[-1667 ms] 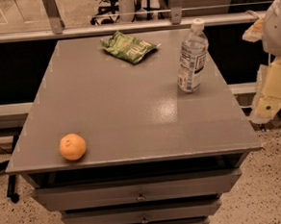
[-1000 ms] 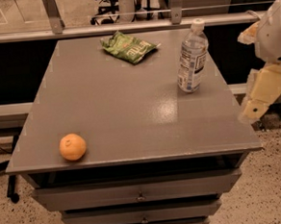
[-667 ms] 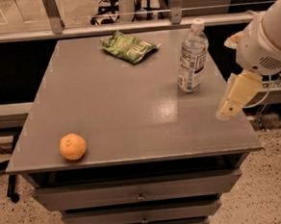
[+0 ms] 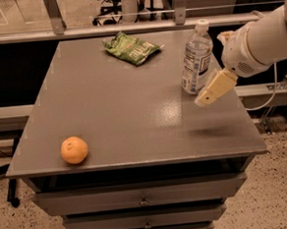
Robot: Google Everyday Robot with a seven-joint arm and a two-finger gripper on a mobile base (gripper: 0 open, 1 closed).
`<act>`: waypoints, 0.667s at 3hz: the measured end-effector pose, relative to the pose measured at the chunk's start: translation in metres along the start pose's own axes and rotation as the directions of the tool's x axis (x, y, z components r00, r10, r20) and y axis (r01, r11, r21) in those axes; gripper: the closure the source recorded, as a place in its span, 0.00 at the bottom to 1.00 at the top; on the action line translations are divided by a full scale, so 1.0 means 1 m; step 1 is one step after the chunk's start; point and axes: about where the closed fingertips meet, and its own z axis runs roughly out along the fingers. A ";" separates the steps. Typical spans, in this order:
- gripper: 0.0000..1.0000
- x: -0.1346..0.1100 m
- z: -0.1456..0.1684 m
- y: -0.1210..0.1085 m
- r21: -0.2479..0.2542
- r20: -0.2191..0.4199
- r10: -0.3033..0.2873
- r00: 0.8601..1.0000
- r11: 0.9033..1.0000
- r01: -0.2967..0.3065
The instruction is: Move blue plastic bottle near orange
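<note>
The blue plastic bottle (image 4: 196,58), clear and ribbed with a white cap, stands upright at the right rear of the grey table (image 4: 123,103). The orange (image 4: 74,150) sits near the table's front left corner, far from the bottle. My gripper (image 4: 214,88) hangs over the table's right side, just right of and below the bottle's base, at the end of the white arm. It holds nothing. It casts a shadow on the tabletop in front of it.
A green snack bag (image 4: 131,48) lies at the rear middle of the table. A metal railing (image 4: 127,19) runs behind the table. Drawers (image 4: 139,198) sit below the tabletop. The table's right edge lies close under the arm.
My arm has swung in from the right edge toward the bottle, and the gripper is now over the table beside it. The bottle and the orange have not moved.
</note>
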 end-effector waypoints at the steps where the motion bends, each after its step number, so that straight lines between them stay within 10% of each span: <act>1: 0.00 -0.002 0.015 -0.024 0.070 0.088 0.046 0.995 0.996 -0.052; 2: 0.00 -0.004 0.031 -0.039 0.072 0.200 0.123 0.972 0.988 -0.140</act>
